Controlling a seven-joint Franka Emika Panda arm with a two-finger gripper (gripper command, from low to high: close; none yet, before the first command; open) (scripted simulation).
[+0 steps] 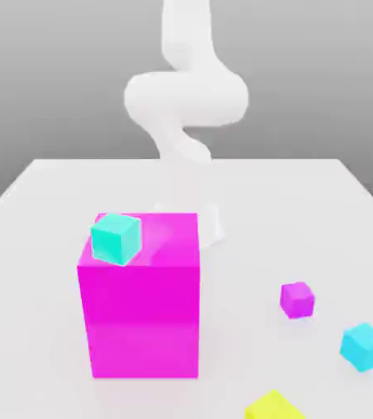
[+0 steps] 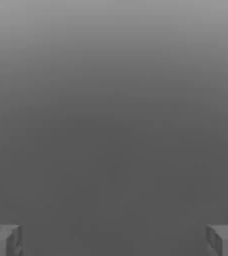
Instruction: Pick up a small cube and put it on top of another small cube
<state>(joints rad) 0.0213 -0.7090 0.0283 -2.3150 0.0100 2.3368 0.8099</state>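
1. yellow cube (image 1: 275, 407) is closest to us — it is down at the bottom of the exterior view, and the edge of the view cuts part of it off.
2. now from the exterior view's left: a blue-green cube (image 1: 116, 239) sits up on top of the big pink block (image 1: 143, 315), over by the block's left side. it is turned a bit, so a corner points our way.
3. the big pink block stands tall on the white table (image 1: 255, 196). it is much bigger than all the little cubes.
4. the white robot arm (image 1: 187, 98) comes down from the top, near the middle. its low part is behind the pink block, and white on white is hard to see there.
5. in the hand view, the gripper (image 2: 114, 241) has its two jaws wide apart — only gray shows between them.
6. a little purple cube (image 1: 297, 300) is on the table, to the right of the pink block and well apart from it.
7. the sky-blue cube (image 1: 364, 347) is last, on the table at the far right. it is near the purple cube, a bit closer to us, and they are not touching.
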